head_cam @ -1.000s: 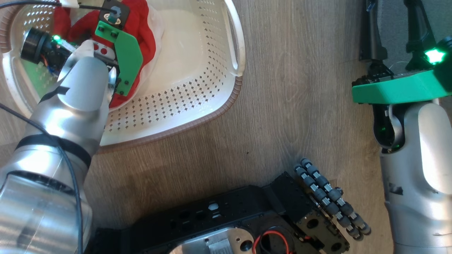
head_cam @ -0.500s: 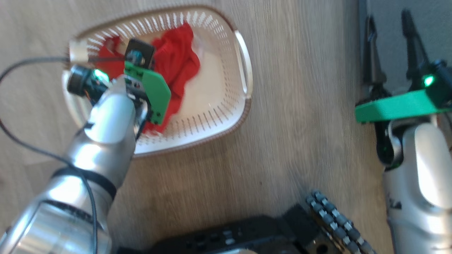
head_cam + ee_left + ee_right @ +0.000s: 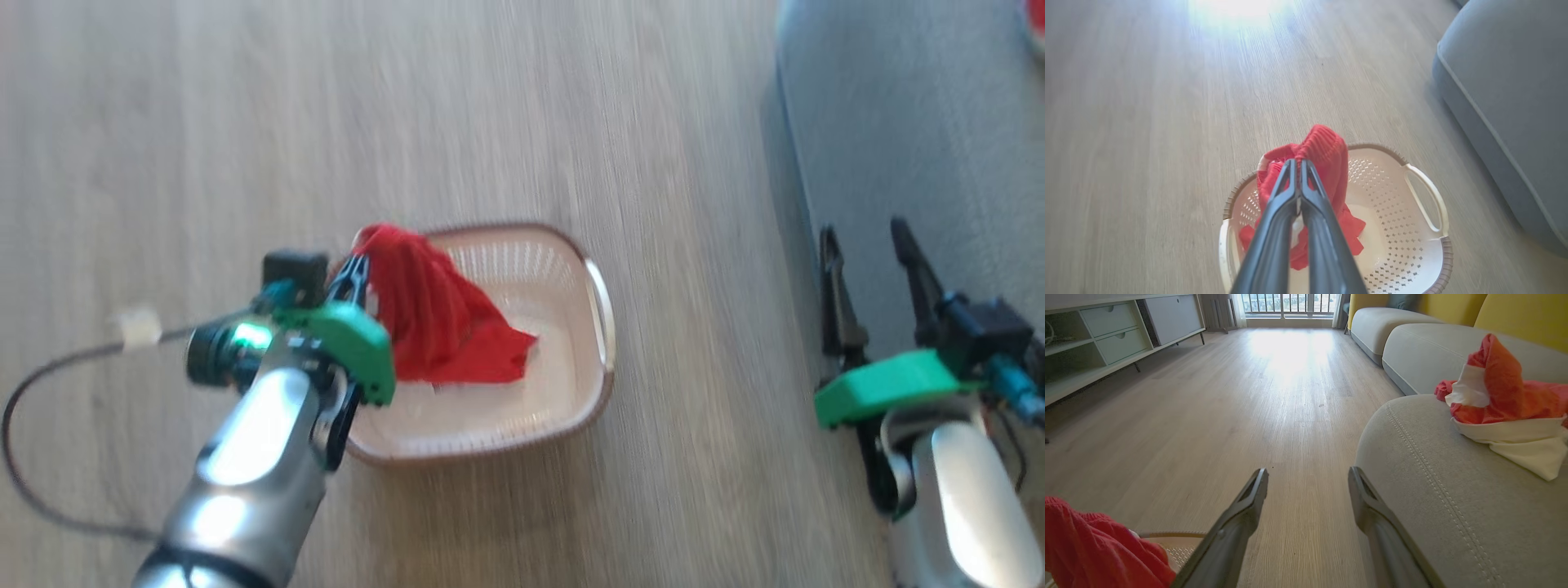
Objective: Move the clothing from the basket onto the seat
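Left fingers [image 3: 1291,175] pinched shut on red clothing [image 3: 1327,151], bunch held up over the cream basket [image 3: 1412,245] on the wood floor [image 3: 1147,102], right fingers [image 3: 1253,494] spread wide, nothing gripped, beside the grey seat [image 3: 1433,477], red-and-white garment [image 3: 1506,404] laid on it

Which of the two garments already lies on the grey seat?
The red-and-white garment lies on the seat; the other garment hangs from the shut left pincer over the basket.
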